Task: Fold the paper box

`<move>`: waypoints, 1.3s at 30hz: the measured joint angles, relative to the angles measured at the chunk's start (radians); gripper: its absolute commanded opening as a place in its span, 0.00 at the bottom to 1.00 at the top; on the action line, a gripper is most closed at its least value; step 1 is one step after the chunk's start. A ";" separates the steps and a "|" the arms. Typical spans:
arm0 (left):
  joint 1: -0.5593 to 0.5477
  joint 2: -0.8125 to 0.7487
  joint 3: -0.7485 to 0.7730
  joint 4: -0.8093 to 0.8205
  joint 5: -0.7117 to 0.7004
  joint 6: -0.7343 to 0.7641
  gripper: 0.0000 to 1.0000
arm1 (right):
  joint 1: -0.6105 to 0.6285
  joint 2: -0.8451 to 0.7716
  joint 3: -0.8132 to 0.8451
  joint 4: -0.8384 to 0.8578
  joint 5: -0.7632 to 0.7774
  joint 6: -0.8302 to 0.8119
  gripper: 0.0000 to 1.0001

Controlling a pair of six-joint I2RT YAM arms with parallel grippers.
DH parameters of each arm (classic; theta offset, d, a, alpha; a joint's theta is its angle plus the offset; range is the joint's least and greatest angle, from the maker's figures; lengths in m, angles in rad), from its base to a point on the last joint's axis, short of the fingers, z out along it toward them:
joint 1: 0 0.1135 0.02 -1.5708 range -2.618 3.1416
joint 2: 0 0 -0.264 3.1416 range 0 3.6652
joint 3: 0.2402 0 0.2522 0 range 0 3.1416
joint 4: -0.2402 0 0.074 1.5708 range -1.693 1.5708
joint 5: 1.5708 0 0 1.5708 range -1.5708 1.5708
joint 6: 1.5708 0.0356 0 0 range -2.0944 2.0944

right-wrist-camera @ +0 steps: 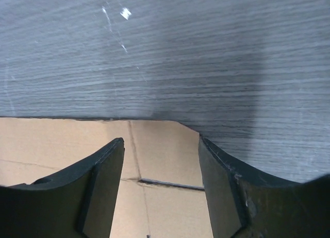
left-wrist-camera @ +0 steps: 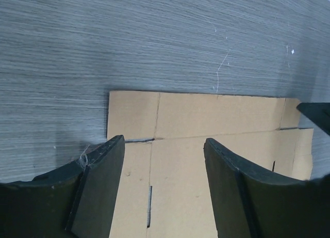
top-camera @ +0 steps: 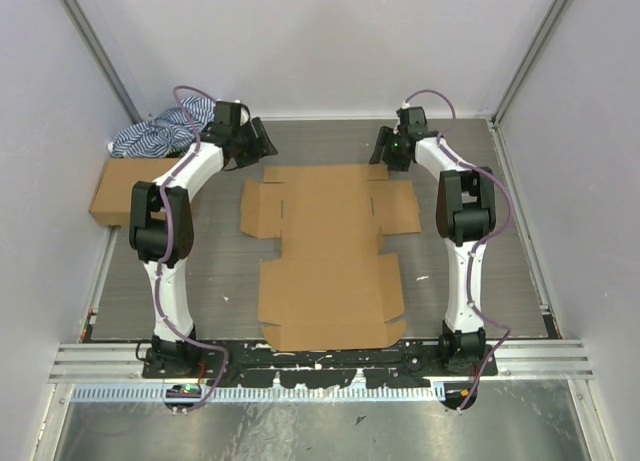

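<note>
L jaws apart, nothing btw them; I see them above the far-left corner flap of the paper box. R jaws apart too, empty, above the far-right corner, right at the cardboard's edge. Box lies flat and unfolded mid desk, btw both arms, side flaps spread out. Far left: sealed brown carton, striped cloth behind it, both clear of the box.
</note>
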 measured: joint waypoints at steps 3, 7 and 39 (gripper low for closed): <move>0.005 0.004 0.003 0.008 0.009 0.000 0.69 | 0.000 0.021 0.002 0.003 -0.009 -0.006 0.64; 0.007 0.005 0.003 0.009 0.014 0.000 0.68 | -0.001 0.022 0.003 -0.001 -0.003 -0.012 0.63; 0.007 -0.025 -0.061 0.005 0.043 -0.007 0.66 | -0.010 -0.146 -0.190 0.055 -0.167 0.005 0.01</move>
